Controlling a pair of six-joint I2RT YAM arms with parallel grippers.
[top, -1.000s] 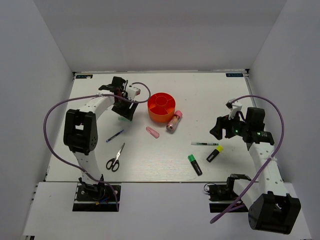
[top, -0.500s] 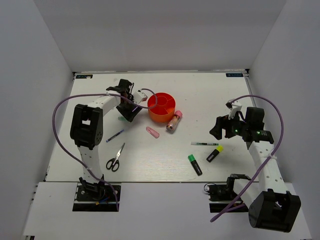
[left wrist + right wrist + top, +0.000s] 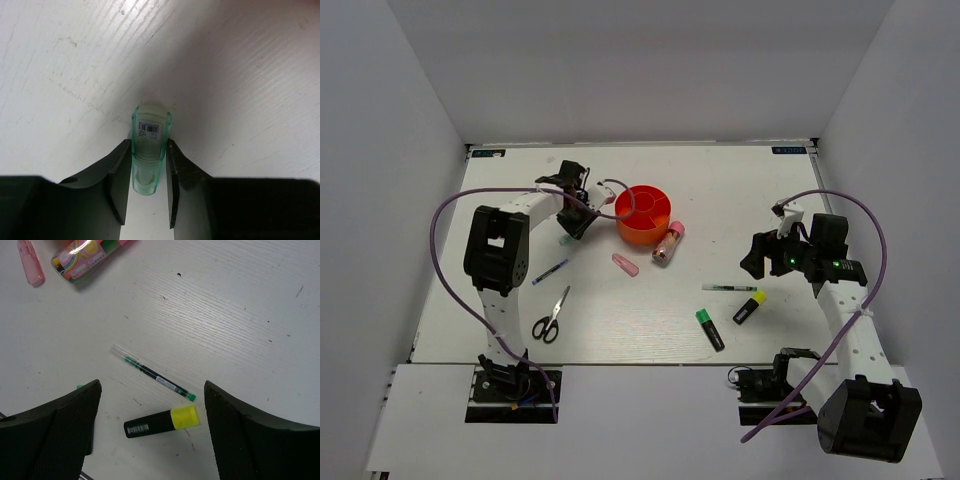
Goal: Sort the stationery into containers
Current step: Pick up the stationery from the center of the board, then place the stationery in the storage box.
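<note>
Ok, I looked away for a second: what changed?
The left gripper swung toward the orange tub and now clasps the mint eraser, which still lies on the table. The right gripper and the other stationery stayed put.

The tube [image 3: 668, 243] lies just right of the tub [image 3: 638, 237].

There is one orange tub [image 3: 638, 236], one pair of scissors [image 3: 557, 309] and one pink-capped tube [image 3: 668, 243]. Highlighters number two, a green highlighter [image 3: 709, 328] and a yellow highlighter [image 3: 750, 307], and pens two, a blue pen [image 3: 550, 271] and a thin pen [image 3: 729, 287]. Erasers appear to be two: a pink eraser [image 3: 625, 264] and a mint eraser [image 3: 148, 150].
</note>
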